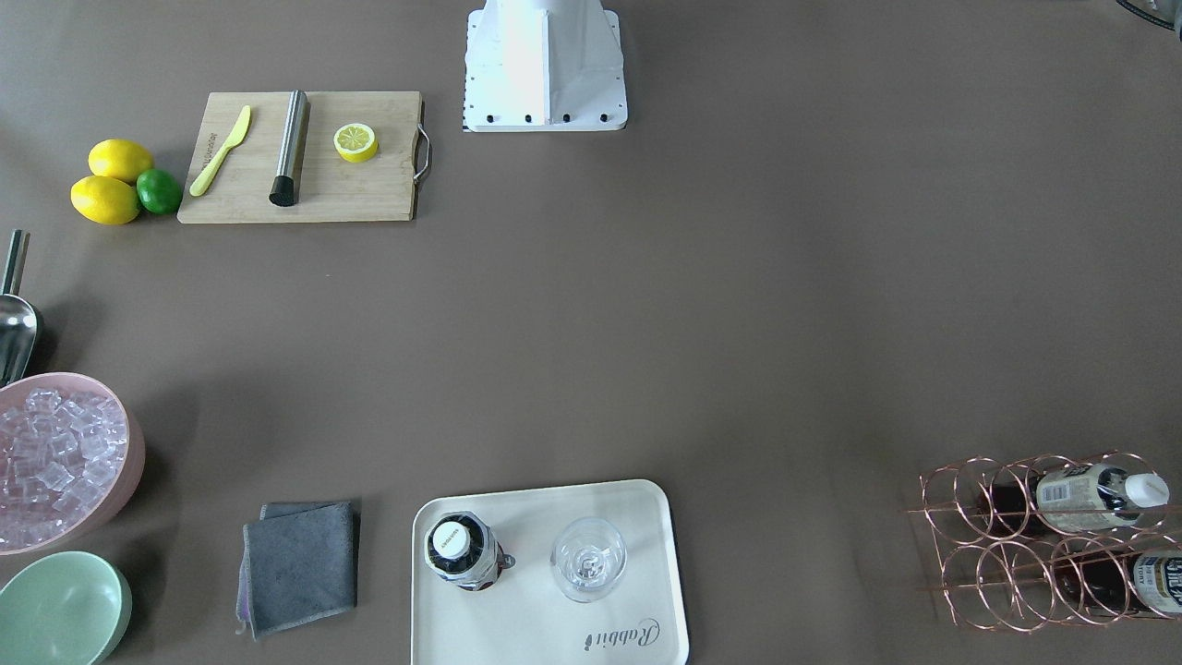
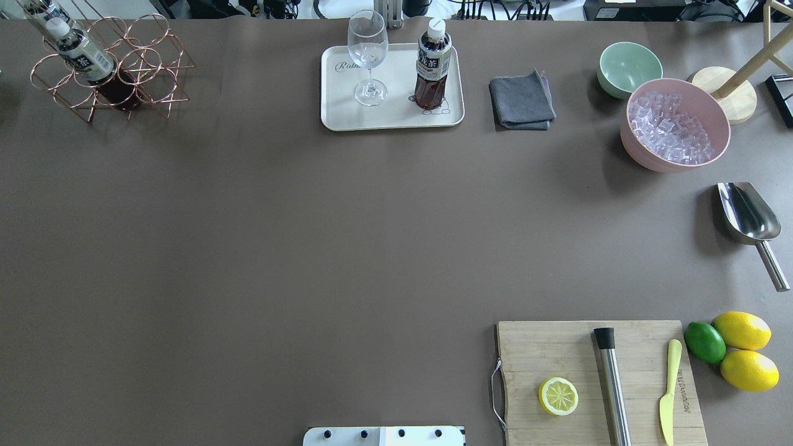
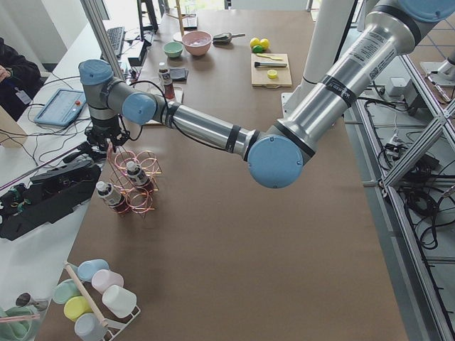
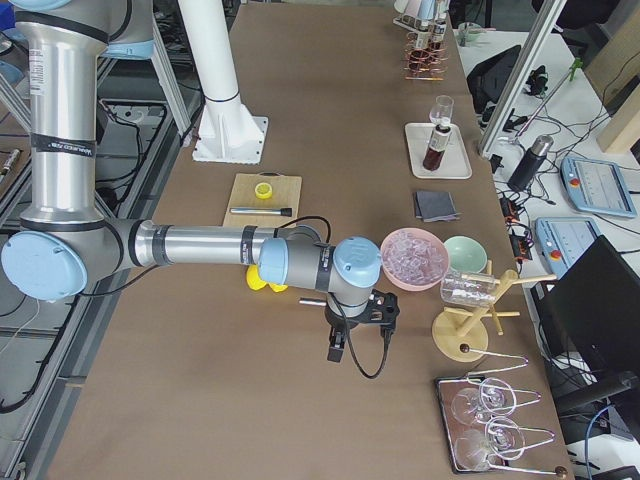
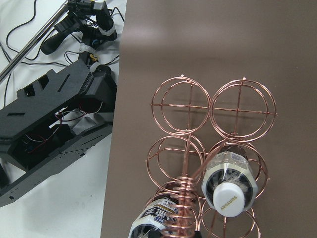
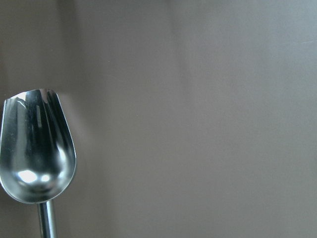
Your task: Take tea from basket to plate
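Note:
One tea bottle (image 2: 432, 71) stands upright on the cream plate (image 2: 347, 118), next to a clear glass (image 2: 368, 49); it also shows in the front view (image 1: 459, 551) on the plate (image 1: 517, 628). The copper wire basket (image 2: 127, 68) at the far left corner holds two more tea bottles (image 5: 229, 187) (image 5: 153, 223). My left gripper (image 3: 108, 142) is at the basket's handle (image 5: 184, 198); I cannot tell if it is open or shut. My right gripper (image 4: 352, 325) hangs above the table near a metal scoop (image 6: 37, 144); it is open.
A wooden cutting board (image 2: 557, 347) carries a lemon half, a steel muddler and a yellow knife. Two lemons and a lime (image 2: 705, 342) lie beside it. A pink bowl of ice (image 2: 675, 124), a mint-green bowl (image 2: 629, 67) and a grey cloth (image 2: 521, 99) sit at the far right.

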